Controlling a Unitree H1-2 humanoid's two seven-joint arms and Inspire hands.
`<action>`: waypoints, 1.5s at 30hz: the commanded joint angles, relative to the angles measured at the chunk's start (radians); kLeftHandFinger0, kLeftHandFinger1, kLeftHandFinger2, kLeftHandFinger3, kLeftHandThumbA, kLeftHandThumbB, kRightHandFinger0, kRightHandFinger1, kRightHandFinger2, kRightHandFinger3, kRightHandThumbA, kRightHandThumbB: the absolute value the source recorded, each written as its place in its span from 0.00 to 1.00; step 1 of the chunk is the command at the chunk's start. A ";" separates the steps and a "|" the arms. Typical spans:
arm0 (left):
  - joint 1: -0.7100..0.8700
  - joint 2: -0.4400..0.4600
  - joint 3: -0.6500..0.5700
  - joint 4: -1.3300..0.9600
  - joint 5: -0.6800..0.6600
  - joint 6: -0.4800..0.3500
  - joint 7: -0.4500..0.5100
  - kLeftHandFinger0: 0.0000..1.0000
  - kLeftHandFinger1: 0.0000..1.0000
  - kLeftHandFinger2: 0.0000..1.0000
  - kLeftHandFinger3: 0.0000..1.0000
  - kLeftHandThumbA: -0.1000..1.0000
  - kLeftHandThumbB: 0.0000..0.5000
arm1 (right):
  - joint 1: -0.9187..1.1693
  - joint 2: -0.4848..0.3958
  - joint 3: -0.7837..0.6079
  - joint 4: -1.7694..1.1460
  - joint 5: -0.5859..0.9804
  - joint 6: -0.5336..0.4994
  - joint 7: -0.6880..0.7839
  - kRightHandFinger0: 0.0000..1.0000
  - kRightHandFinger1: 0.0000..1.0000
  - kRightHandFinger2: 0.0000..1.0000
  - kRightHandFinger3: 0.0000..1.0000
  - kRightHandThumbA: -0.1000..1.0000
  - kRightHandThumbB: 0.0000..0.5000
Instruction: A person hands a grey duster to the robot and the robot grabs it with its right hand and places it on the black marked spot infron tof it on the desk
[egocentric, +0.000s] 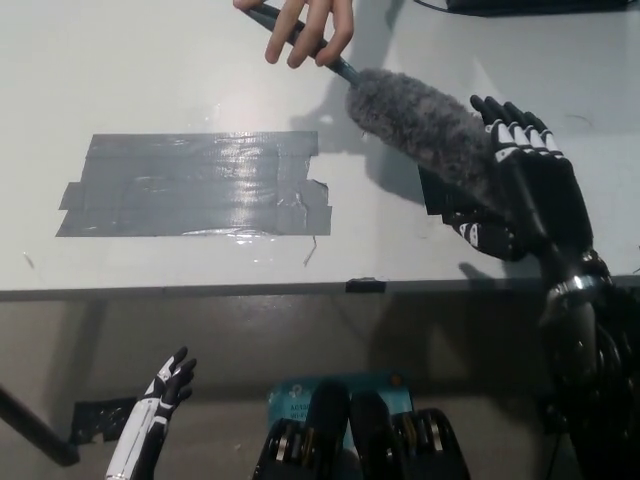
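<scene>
The grey duster (425, 130) hangs above the desk (180, 70), held by a person's hand (300, 30) at the far end of its thin handle. Its long axis runs from far left down to near right, and the fluffy head ends directly against your right hand (520, 185). This hand is open, fingers spread and pointing away from you, with the head lying across the palm side; it grips nothing yet. The black marked spot (445, 205) is under the duster and hand, mostly hidden. Your left hand (165, 385) rests low at the near left, below the desk edge, fingers apart, well away. I judge you should close around the head.
</scene>
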 joint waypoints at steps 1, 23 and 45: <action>-0.008 0.008 0.005 -0.030 -0.012 -0.018 -0.013 1.00 1.00 1.00 1.00 1.00 0.30 | -0.073 -0.010 0.013 0.057 -0.019 0.034 0.011 1.00 1.00 1.00 1.00 1.00 0.86; -0.039 0.013 0.004 -0.029 -0.016 -0.006 -0.025 1.00 1.00 1.00 1.00 1.00 0.36 | -0.325 -0.014 0.053 0.306 -0.034 0.074 -0.069 1.00 1.00 1.00 1.00 1.00 0.88; -0.049 0.018 -0.001 -0.023 0.002 -0.020 -0.033 1.00 1.00 1.00 1.00 1.00 0.31 | -0.337 -0.025 0.009 0.579 0.081 -0.161 -0.461 0.01 0.54 0.86 1.00 0.00 0.36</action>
